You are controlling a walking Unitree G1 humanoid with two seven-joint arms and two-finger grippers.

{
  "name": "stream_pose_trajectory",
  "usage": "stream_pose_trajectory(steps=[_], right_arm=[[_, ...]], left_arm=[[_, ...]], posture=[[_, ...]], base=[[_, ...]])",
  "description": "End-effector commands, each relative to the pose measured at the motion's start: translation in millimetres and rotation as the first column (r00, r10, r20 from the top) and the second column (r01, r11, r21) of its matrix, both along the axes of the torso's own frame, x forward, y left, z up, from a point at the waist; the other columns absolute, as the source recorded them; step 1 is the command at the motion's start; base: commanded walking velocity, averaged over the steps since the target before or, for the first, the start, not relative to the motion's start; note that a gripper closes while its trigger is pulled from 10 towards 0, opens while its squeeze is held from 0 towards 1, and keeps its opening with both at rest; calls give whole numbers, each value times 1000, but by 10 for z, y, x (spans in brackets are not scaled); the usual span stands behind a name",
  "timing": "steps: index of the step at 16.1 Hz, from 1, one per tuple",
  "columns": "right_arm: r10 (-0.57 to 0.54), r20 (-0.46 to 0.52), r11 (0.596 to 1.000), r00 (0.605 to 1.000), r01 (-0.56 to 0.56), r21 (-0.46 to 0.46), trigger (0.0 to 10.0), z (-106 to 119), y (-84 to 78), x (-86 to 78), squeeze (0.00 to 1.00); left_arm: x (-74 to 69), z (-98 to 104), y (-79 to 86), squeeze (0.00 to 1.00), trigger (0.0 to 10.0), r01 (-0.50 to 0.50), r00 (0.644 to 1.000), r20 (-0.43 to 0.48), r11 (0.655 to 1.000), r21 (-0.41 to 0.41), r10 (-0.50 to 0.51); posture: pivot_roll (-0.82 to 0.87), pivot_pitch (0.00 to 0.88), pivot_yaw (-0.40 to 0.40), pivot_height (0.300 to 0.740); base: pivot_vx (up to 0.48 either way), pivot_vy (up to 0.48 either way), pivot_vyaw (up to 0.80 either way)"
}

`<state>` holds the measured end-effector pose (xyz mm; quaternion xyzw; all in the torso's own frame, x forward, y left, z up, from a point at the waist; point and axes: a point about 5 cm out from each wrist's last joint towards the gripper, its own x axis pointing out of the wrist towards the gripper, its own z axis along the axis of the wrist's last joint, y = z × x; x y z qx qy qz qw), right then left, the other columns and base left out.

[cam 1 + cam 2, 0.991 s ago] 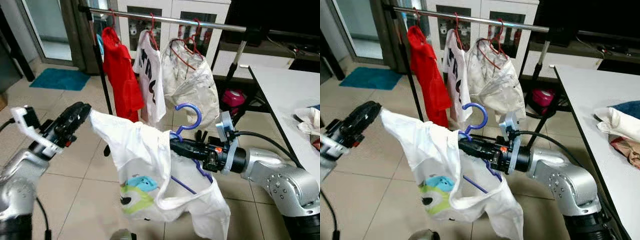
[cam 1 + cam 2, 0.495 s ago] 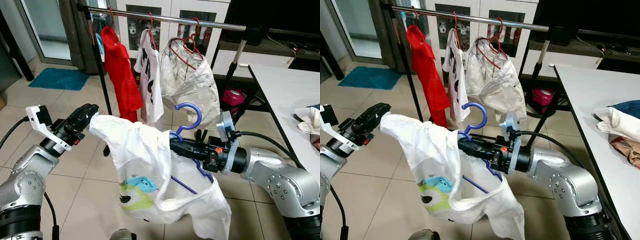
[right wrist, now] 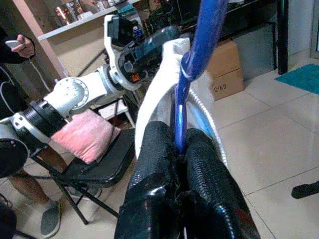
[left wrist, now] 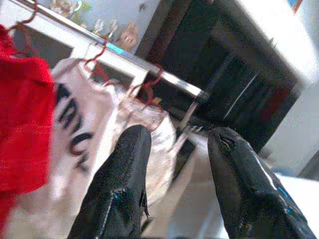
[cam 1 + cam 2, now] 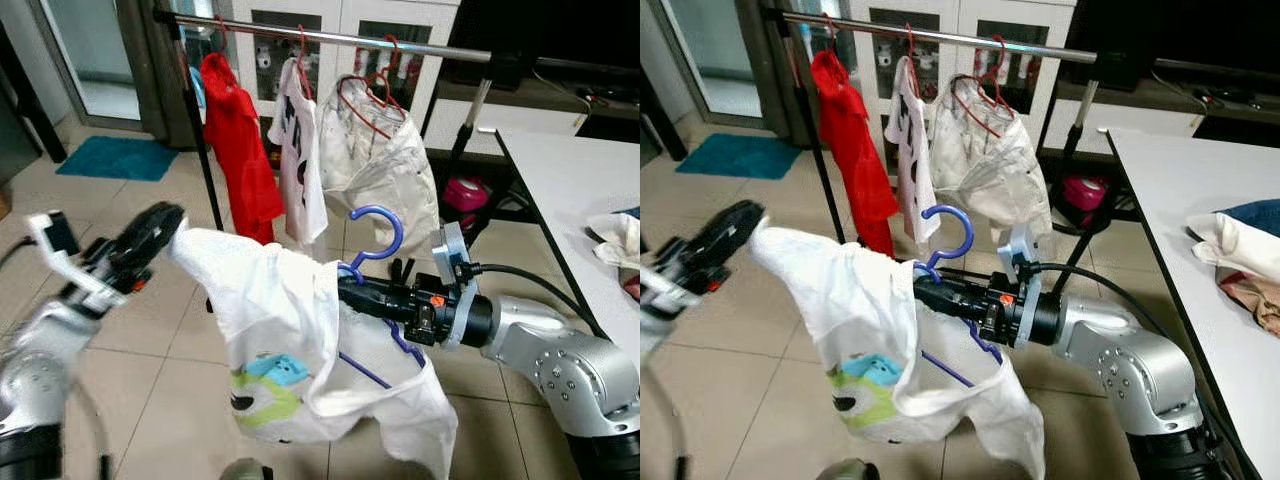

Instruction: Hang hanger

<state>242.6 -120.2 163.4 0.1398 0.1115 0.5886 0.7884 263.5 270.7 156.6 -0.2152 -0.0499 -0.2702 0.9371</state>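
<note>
Dressing of the blue hanger [image 5: 376, 236] looks to be the step in hand, judged from how things lie: the right gripper [image 5: 350, 291] has its jaws pressed together on the hanger's neck, hook upward, near the robot and well short of the rail [image 5: 330, 37] at the far side, while the left gripper [image 5: 150, 236] is open beside a corner of the white T-shirt [image 5: 290, 340] draped over the hanger. Whether that shirt sits squarely on both shoulders cannot be told. Next, the hook probably has to be raised and carried far, to the bare stretch of rail right of the red hangers [image 5: 365, 95]. From the right wrist, a folding chair [image 3: 94, 169] and a person's hand [image 3: 22, 47] appear. From the left wrist, the left jaws stand spread apart, with nothing visible between the fingertips.
</note>
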Motion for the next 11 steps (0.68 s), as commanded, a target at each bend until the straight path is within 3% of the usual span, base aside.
stream_pose_trajectory(steps=[1,5,8,11], right_arm=[[16,35,1000,999,-17,21,10000,76,11,-22,0],[25,34,999,999,-26,24,10000,78,22,-14,0],[28,35,999,999,-29,26,10000,79,28,-8,0],[26,39,999,999,-27,31,10000,84,31,-21,0]], left_arm=[[-36,28,18,0,10000,23,1000,1,994,110,-24],[-131,68,90,0,10000,109,994,-48,979,174,-102],[-134,65,74,0,10000,162,986,-60,972,171,-153],[-44,105,-23,0,10000,205,979,-30,973,103,-203]], posture=[[-48,0,18,740],[-36,0,9,740],[-34,0,9,740],[-41,0,20,740]], base=[[0,0,0],[0,0,0],[0,0,0],[0,0,0]])
